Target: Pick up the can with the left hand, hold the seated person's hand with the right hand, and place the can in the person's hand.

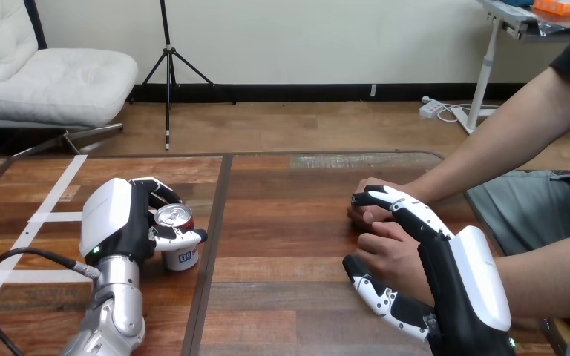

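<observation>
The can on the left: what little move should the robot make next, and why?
Probably lift it straight up. The left hand is curled round the can, which stands on the table, and the right hand is open above the person's hands, so carrying can begin.

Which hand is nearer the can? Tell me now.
Left. The left hand is curled round the can; the right hand is well off across the table, open above the person's hands.
</observation>
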Tool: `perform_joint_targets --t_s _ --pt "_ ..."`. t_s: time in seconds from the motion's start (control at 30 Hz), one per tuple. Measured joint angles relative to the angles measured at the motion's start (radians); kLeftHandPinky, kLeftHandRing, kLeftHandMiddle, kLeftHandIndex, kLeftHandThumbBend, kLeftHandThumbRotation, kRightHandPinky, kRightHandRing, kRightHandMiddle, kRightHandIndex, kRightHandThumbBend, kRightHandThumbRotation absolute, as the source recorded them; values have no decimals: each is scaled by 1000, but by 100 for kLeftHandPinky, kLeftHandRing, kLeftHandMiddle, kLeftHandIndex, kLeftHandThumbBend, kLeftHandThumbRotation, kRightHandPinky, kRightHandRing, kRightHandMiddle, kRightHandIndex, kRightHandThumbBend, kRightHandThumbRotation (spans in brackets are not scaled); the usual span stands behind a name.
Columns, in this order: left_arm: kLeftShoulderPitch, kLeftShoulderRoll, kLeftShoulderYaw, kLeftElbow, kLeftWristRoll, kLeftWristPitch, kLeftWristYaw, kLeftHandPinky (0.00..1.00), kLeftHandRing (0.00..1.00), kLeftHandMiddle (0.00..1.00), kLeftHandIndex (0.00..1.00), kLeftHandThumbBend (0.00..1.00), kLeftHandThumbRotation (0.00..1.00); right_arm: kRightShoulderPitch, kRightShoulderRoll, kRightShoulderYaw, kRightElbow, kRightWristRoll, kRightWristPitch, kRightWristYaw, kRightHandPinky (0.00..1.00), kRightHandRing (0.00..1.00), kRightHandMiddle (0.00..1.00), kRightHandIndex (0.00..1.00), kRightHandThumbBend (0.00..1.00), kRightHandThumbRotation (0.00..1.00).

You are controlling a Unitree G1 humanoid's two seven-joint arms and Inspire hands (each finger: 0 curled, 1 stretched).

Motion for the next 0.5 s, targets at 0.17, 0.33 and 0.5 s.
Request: perform_joint_targets --t_s 0.17,0.33,0.5 --pt "0 0 -1 1 0 -1 2 37 43 48 49 70 0 0 0 0 0 0 1 0 79 86 83 74 47 0" --pt "1 0 -2 4 3 -9 9 37 43 48 49 71 0 0 -1 0 0 -1 1 0 79 86 83 74 47 0" --pt "2 0 -4 8 5 -19 18 37 43 48 49 71 0 1 -1 0 0 -1 2 0 79 86 83 74 47 0"
